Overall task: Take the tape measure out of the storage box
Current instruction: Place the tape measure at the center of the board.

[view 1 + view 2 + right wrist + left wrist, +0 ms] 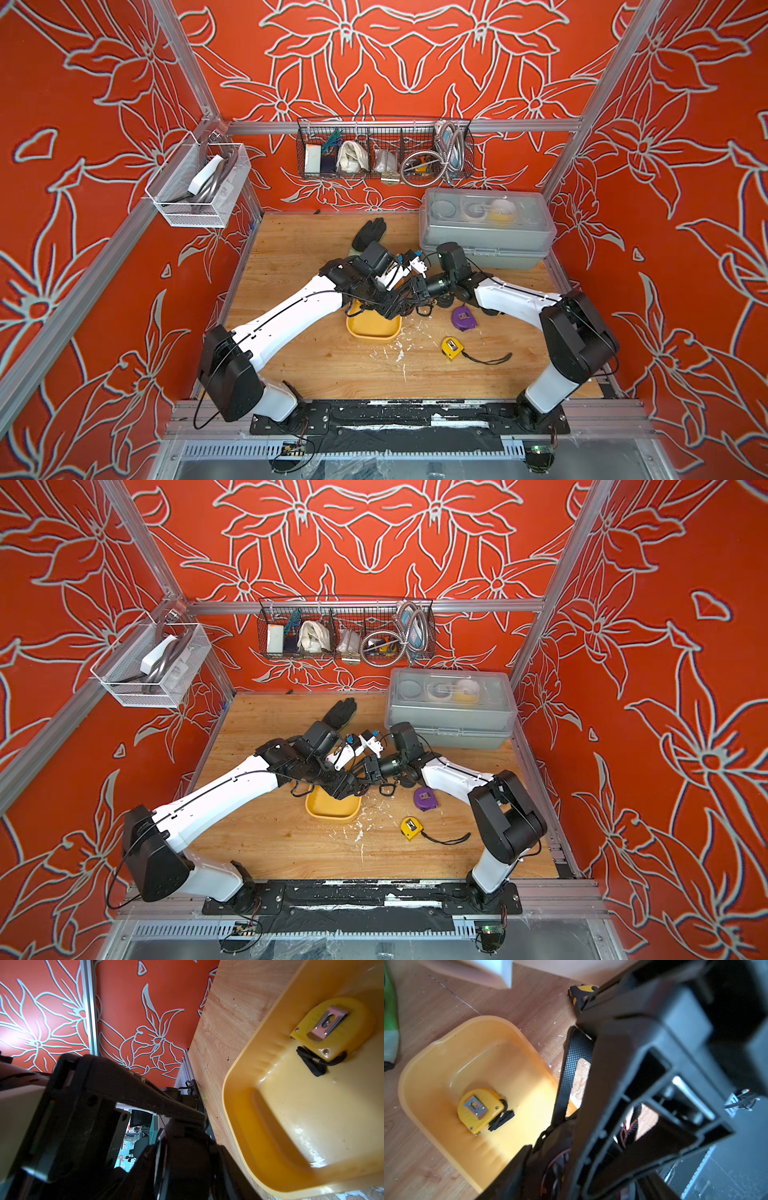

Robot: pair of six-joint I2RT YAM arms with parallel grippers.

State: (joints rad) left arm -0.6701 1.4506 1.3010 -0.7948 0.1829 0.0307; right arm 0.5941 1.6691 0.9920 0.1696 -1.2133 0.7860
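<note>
left gripper: your jaws stand part open over the box rim, something most likely held | right gripper: jaws nearly together beside the box, nothing between | tape measure: flat in the box, clip up (label side hidden from you)

- Storage box: mustard-yellow, plain.
- Tape measure inside it: yellow, with a silver clip and a black strap.
- Purple tape measure.
- Table: light wood grain with white flecks.
- Wall: orange-red with pale grey flower outlines.
</note>
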